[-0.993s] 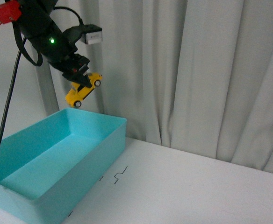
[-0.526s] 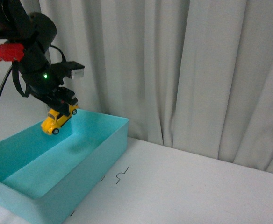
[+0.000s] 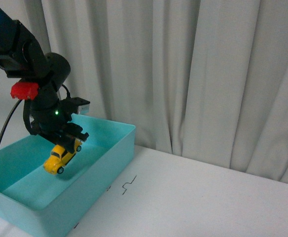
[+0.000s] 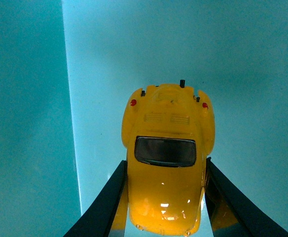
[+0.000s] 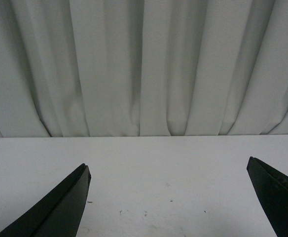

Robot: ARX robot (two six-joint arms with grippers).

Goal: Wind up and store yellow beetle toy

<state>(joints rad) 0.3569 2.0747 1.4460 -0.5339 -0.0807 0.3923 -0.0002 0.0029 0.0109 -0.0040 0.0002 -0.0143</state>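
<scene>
At the left of the front view, the left end effector [image 3: 67,139] is gripping the yellow beetle toy [image 3: 60,158] by its sides. The toy is hanging tilted, one end down, inside the turquoise bin [image 3: 119,129], above its floor. The right end effector [image 5: 168,165] is gaping wide over the white table [image 3: 208,197], holding nothing.

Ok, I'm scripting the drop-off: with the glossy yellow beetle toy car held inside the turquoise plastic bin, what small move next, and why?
Probably lower the left gripper a little. The glossy yellow beetle toy car hangs tilted in its grip, seemingly above the floor of the turquoise plastic bin, so releasing now could drop or tip it.
</scene>
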